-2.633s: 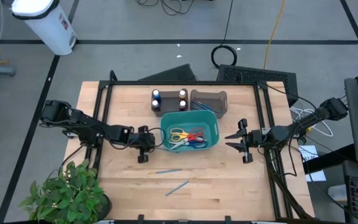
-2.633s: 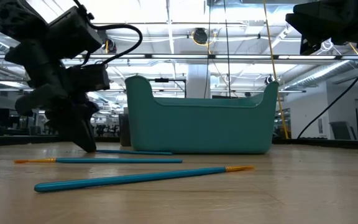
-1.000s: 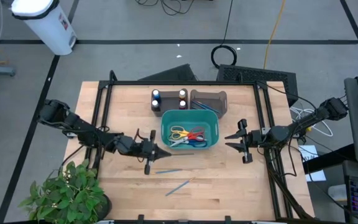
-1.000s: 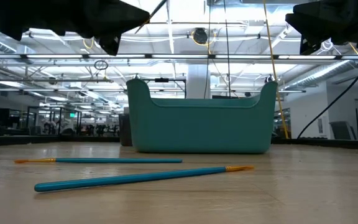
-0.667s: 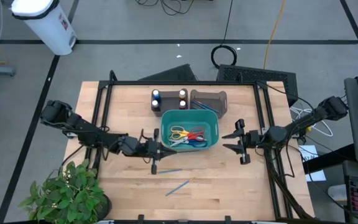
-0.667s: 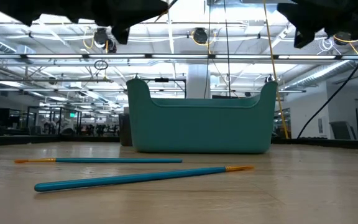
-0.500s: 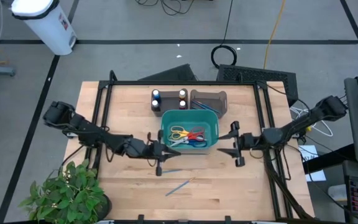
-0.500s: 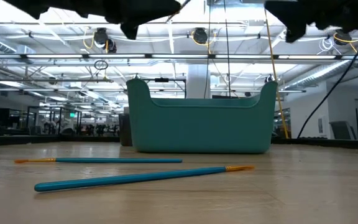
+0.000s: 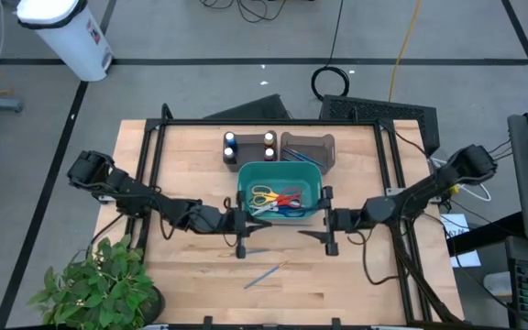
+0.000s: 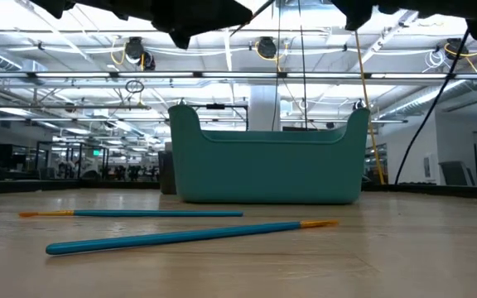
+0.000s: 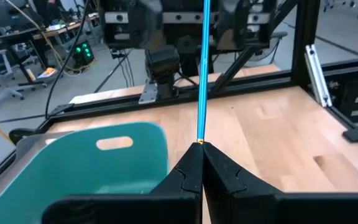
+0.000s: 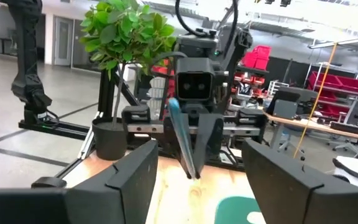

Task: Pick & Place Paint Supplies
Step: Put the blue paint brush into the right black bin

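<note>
The left pincer (image 9: 243, 231) is clamped on a blue paintbrush (image 11: 203, 68), lifted near the teal bin (image 9: 312, 188). The right pincer (image 9: 324, 229) faces it, spread apart and empty. Two more brushes (image 10: 180, 237) lie on the table (image 9: 374, 284), not yet put away.

Legible text, labels, brands, numbers, signs: none. The white cylindrical bin (image 9: 67, 35) beside the table carries a small dark-and-red printed patch, too small to read. No readable markings elsewhere.
</note>
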Controlling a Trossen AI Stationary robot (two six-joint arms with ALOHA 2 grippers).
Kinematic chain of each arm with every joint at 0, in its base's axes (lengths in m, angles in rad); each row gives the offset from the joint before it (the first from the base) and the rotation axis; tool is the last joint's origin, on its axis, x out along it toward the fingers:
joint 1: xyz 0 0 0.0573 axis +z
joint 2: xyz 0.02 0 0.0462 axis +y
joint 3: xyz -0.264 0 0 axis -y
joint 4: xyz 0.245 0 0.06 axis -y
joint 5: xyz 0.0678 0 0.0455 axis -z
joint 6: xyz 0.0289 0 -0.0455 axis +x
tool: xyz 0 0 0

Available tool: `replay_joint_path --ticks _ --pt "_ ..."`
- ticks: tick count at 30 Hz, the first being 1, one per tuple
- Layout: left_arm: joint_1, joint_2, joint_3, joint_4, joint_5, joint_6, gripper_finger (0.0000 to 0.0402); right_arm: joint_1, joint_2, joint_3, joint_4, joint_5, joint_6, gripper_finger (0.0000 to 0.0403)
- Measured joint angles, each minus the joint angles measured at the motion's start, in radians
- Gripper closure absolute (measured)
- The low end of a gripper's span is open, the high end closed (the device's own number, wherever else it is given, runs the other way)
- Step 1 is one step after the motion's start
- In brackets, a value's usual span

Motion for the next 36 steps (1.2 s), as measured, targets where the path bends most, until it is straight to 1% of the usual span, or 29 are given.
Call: replay_joint_path --ticks 5,12,18,22,36 --pt "0.0 0.0 0.0 -0.016 -0.018 -0.001 0.04 0.0 0.056 0.044 -0.002 0.002 -0.018 0.0189" --pt "0.0 0.0 -0.001 -0.026 -0.019 -0.003 0.04 0.0 0.055 0.045 -0.012 0.003 -0.018 0.0219" --pt "0.0 0.0 -0.001 -0.026 -0.021 0.0 0.04 0.0 0.053 0.044 -0.022 0.003 -0.018 0.0262" --pt "0.0 0.0 -0.001 -0.028 -0.043 0.0 0.0399 0.0 0.053 0.044 -0.038 0.003 -0.018 0.0292" --pt "0.0 0.0 -0.001 -0.04 -0.043 -0.003 0.0399 0.0 0.053 0.044 -0.04 0.004 -0.047 0.0393"
